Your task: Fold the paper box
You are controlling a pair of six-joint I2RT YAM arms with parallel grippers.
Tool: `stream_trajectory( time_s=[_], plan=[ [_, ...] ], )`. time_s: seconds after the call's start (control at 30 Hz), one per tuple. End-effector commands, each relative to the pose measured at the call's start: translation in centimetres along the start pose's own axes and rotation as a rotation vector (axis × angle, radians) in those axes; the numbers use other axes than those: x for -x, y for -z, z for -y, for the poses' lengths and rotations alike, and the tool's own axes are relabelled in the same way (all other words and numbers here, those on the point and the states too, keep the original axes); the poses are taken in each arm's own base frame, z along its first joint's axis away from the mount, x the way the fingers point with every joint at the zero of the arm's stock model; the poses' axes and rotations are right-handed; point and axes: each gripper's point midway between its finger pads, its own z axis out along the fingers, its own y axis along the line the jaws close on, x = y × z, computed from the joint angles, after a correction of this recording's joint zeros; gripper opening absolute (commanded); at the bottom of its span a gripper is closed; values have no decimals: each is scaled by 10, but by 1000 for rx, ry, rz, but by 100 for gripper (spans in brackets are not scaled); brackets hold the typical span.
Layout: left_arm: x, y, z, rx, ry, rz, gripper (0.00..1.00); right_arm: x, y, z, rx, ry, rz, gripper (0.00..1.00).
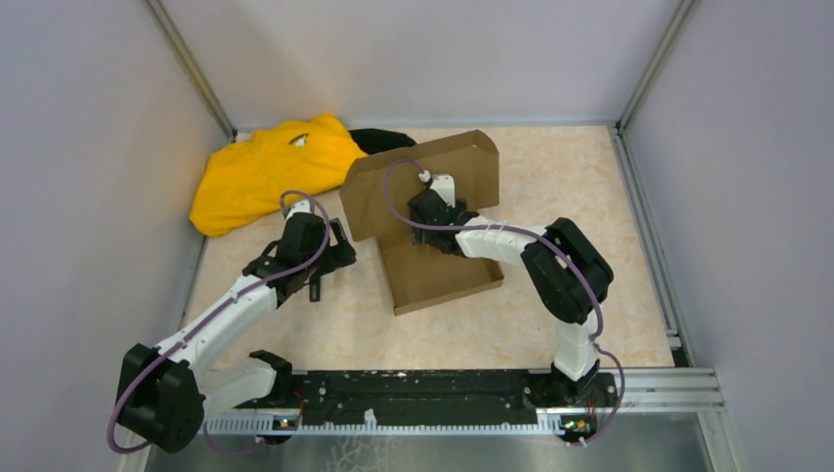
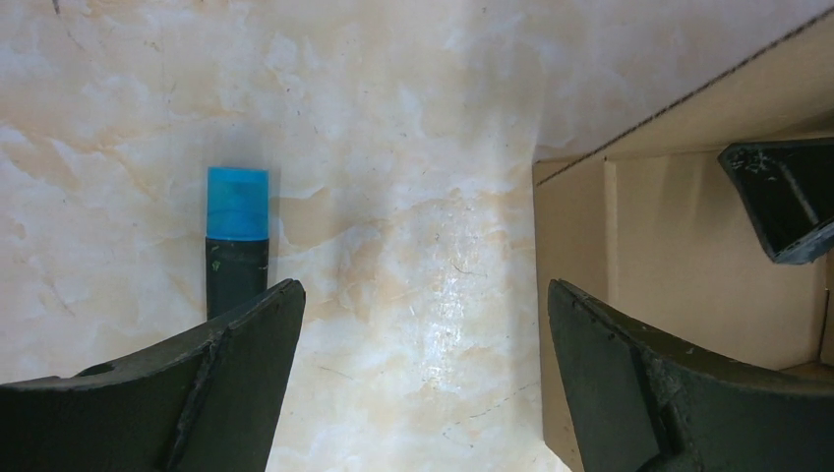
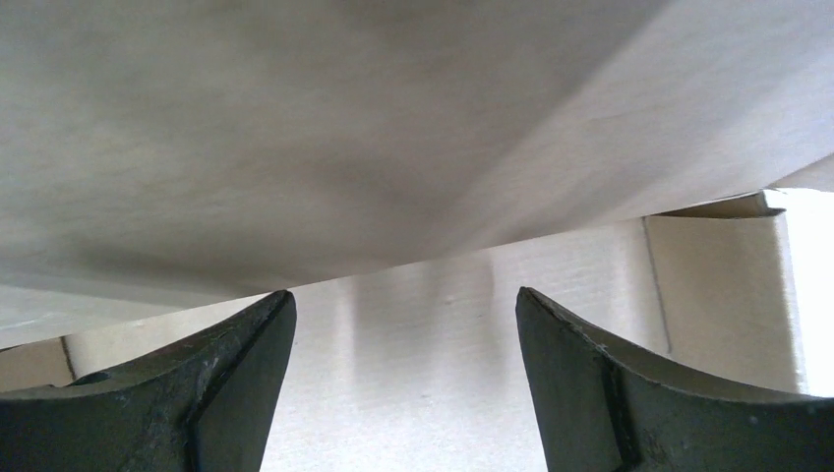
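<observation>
Two grippers: the left gripper (image 2: 423, 295) and the right gripper (image 3: 403, 300) both have their jaws spread wide with nothing between them.
Box: the paper box (image 1: 438, 280) sits mid-table, its shallow tray flat on the surface. Its lid panel (image 1: 384, 202) stands up at the far side.
Right arm: it reaches into the tray below the lid. In its wrist view the cardboard panel hangs just over the fingers; I cannot tell whether they touch.
Left arm: it hovers over the table (image 1: 590, 197), just beside the tray's left wall.
Step in hand: most likely bringing the lid down over the tray.
Doing it well: take the right fingers out from under the panel before it drops. Then press on the lid's outer face near its free edge, evenly, so it bends along its crease. The left gripper could steady the tray wall to stop the box sliding.
Watch for: a blue-capped stick (image 2: 236, 241) lies near the left fingers. The yellow cloth (image 1: 266, 172) and black cloth (image 1: 388, 138) lie close behind the lid, so avoid shoving the box into them.
</observation>
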Motion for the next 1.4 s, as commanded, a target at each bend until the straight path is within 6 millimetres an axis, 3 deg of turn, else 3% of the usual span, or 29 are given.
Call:
stream_trajectory(
  time_s=[0.0, 0.4, 0.63, 0.8, 1.0, 1.17, 1.37],
  plan=[
    [7, 0, 3, -24, -9, 19, 99, 40, -6, 8, -46, -144, 113, 82],
    [11, 0, 1, -8, -13, 16, 99, 57, -22, 50, -128, -310, 135, 84],
    [10, -7, -2, 5, 6, -3, 99, 59, -16, 56, -104, -364, 143, 84],
    [16, -8, -9, 38, -6, 7, 99, 91, 21, 29, 124, -360, 243, 84],
    [1, -15, -20, 62, 0, -26, 99, 110, 71, 7, 294, -271, 262, 84],
    [-11, -23, -33, 106, 18, -65, 99, 102, 102, -18, 442, -181, 194, 84],
    [-21, -28, -50, 154, 41, -103, 99, 87, 132, -23, 501, -147, 167, 84]
  ],
)
